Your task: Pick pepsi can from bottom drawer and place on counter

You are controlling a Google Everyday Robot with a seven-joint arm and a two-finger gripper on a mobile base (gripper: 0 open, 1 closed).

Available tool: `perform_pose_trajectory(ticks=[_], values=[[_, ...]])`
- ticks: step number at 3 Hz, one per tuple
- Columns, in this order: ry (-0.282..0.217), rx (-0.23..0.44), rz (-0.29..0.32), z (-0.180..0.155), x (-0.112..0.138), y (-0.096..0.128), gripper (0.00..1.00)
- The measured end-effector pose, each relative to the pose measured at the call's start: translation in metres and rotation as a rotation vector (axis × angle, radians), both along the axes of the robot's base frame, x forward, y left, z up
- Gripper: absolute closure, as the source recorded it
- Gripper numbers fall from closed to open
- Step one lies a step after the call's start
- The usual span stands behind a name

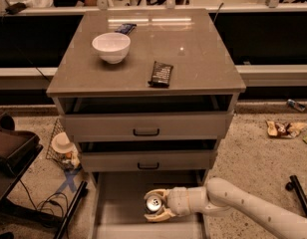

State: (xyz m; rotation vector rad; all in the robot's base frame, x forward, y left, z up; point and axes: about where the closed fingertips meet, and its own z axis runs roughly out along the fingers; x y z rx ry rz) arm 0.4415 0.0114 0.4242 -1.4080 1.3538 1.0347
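The pepsi can (154, 202) shows its silver top over the open bottom drawer (118, 203), a wide grey tray at the foot of the cabinet. My gripper (154, 205) reaches in from the right on a white arm, and its cream fingers (158, 216) are closed around the can, one on each side. The can is held well above the drawer floor, near the middle. The counter (193, 59) is the glossy grey-brown top of the cabinet, well above the gripper.
On the counter stand a white bowl (111, 47), a flat black snack packet (160, 73) and a small dark packet (124, 28) at the back. The two upper drawers (146, 128) stick out slightly over the bottom one. Cables and a chair (11, 148) lie to the left.
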Motion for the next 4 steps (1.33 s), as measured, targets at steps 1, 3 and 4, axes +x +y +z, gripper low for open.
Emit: perform_pose_trajectory(ticks=[1,3,4], values=[[0.012,0.007,-0.131,0.065,-0.001,-0.042,1.00],[0.023,0.026,-0.257,0.124,0.014,-0.083,1.00],[0.041,0.034,-0.307,0.171,0.030,-0.109,1.00]])
